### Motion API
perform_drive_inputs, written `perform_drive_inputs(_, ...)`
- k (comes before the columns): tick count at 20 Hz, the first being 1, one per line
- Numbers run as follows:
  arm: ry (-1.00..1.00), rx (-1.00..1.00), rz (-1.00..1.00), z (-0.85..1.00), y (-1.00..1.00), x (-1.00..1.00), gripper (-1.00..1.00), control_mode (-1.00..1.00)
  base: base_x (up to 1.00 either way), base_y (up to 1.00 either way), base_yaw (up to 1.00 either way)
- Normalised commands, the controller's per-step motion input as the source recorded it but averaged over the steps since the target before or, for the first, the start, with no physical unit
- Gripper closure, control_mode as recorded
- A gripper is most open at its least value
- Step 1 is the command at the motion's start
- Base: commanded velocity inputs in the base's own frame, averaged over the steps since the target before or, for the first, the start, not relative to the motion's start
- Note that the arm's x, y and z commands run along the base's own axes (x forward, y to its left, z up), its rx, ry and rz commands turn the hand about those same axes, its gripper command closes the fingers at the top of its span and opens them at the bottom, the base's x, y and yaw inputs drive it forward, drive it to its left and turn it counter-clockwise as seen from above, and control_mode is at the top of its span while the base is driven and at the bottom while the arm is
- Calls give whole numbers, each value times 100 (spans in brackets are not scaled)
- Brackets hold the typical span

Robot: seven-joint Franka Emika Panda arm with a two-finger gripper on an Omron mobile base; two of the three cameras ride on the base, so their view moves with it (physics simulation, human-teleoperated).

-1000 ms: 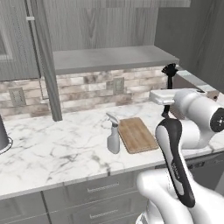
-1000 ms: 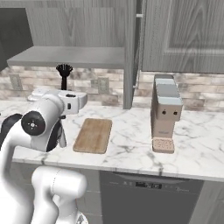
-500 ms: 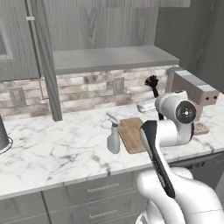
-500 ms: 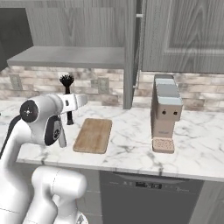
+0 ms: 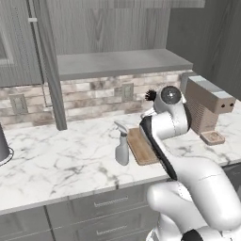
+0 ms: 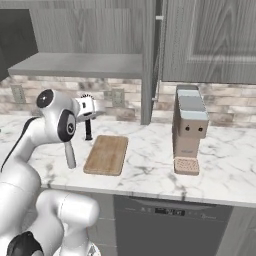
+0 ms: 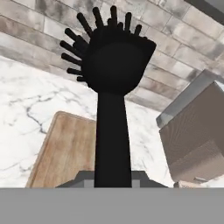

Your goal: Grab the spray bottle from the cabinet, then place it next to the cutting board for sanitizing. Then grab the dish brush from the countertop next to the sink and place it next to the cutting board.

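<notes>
Tool [image 6: 88,116] first: we read it as clamped tight on the dish brush [image 7: 112,78], whose thin black handle runs straight out from between the fingers in the hand view and ends in the round bristle head. We judge that grip around the middle of the handle as chosen to keep the head free and clear of the fingers for the set-down. Going left to right in the right base view, the spray bottle [image 6: 69,153] stands upright on the surface [image 6: 150,150] just beside the left long edge of the cutting board [image 6: 106,154], so we take the first half of the task as done. Next comes the brush, carried above the surface over the far left corner of the board, apart from it. Its long axis looks close to vertical in the right base view: the dark handle hangs down below the tool and the head sits up near the wrist; whether the lower end touches the surface we cannot tell. In the hand view the head points toward the brick backsplash [image 7: 183,57], with the board underneath and to the left. Further right stands a boxy brown appliance [image 6: 188,131], well apart from the board. We judge the brush is being carried to a spot beside the board, with the bottle already holding the left side.
</notes>
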Motion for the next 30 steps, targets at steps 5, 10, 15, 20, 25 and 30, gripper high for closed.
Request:
perform_drive_inputs(5,35,-5,0,-30,-11,34,100,-100,0,0,0)
perform_drive_inputs(10,21,-1,0,-37,-9,27,100,-100,0,0,0)
perform_drive_inputs(15,9,0,0,-43,-14,20,100,-100,0,0,0)
perform_drive_inputs(20,3,0,0,-38,-30,19,100,-100,0,0,0)
perform_drive_inputs(25,4,0,0,-34,-37,17,100,-100,0,0,0)
perform_drive_inputs(30,8,0,0,-40,-26,23,100,-100,0,0,0)
